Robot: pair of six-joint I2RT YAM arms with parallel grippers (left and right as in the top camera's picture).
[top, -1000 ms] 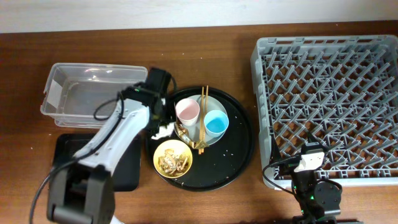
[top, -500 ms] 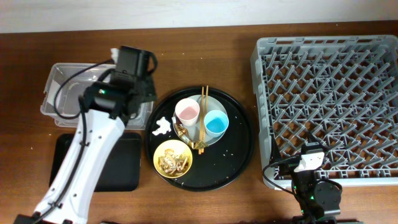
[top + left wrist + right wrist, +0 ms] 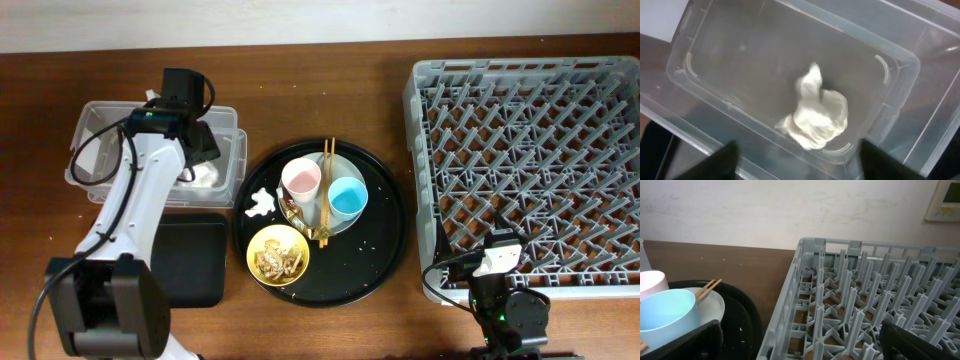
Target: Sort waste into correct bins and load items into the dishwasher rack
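Hanging over the clear tub [image 3: 95, 150], the left hand [image 3: 800, 159] is wide open and holds nothing. A ball of white tissue [image 3: 817, 117] lies inside the tub, right under it. A smaller white bit [image 3: 261, 203], maybe more tissue, sits on the round black tray [image 3: 385, 245]. The pink cup [image 3: 301, 180], blue cup [image 3: 347, 199] and chopsticks [image 3: 327, 165] rest on the grey plate [image 3: 346, 169] there. Beside them the yellow bowl [image 3: 278, 254] holds food scraps [image 3: 277, 260]. The right hand [image 3: 800, 340] sits by the dishwasher rack [image 3: 530, 150], open and empty.

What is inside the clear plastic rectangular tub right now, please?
One wad of crumpled white tissue paper lies on the floor of the clear plastic rectangular tub; the rest of the visible floor is bare. From overhead, the left arm covers part of the tub.
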